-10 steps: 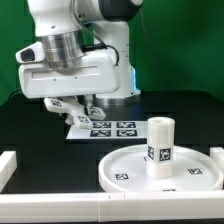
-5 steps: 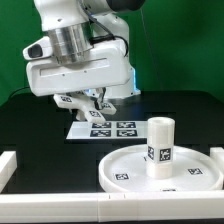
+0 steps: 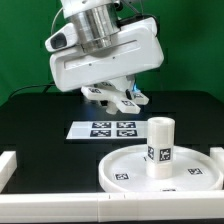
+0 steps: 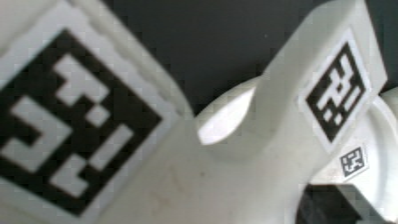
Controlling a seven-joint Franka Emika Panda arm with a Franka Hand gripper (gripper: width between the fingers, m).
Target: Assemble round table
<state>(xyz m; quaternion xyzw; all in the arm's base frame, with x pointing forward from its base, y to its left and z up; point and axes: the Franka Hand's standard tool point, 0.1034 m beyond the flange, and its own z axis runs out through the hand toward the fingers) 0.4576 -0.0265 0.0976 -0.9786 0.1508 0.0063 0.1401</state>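
**Exterior view.** The arm [image 3: 100, 45] holds the cross-shaped base [image 3: 127, 98] clear of the black table [image 3: 40, 130], above the far edge of the marker board [image 3: 105, 129]. The jaws are closed on the base. The disc [image 3: 135, 160] lies flat on the table toward the exterior view's right, near the front. The leg [image 3: 160, 143] stands upright on the disc, well apart from the base.

**Wrist view.** White tagged limbs of the base fill almost the whole picture, with dark table between them.
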